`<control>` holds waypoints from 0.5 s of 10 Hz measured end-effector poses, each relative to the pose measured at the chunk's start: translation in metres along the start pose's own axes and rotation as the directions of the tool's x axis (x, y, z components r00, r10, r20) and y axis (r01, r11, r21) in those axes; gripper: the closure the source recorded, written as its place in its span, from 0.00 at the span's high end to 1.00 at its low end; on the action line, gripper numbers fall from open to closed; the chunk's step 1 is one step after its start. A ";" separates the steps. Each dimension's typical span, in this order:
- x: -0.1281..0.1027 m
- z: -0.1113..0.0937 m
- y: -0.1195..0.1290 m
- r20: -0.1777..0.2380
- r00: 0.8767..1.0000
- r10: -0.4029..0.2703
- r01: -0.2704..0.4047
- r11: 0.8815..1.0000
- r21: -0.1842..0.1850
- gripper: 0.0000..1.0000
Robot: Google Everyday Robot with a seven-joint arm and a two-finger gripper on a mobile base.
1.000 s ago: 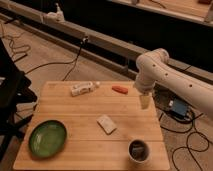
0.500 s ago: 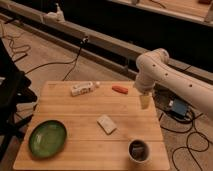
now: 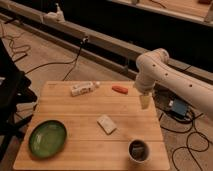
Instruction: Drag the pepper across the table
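Note:
The pepper is a small orange-red tapered thing lying near the far edge of the light-wood table, right of centre. My gripper hangs from the white arm above the table's right side, a short way right of and nearer than the pepper, not touching it.
A white bottle-like object lies at the far left. A pale rectangular block lies mid-table. A green plate sits at the near left, a dark cup at the near right. Cables and a blue box lie on the floor.

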 end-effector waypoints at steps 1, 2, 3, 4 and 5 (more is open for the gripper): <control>0.000 0.000 0.000 0.001 1.000 0.002 -0.002 1.000 0.001 0.80; -0.001 0.001 -0.003 0.017 1.000 0.012 -0.012 1.000 0.005 0.80; -0.005 0.004 -0.015 0.076 0.996 0.043 -0.045 0.999 0.023 0.80; -0.009 0.008 -0.027 0.131 0.989 0.068 -0.074 0.996 0.042 0.80; -0.010 0.011 -0.038 0.171 0.981 0.086 -0.097 0.994 0.056 0.80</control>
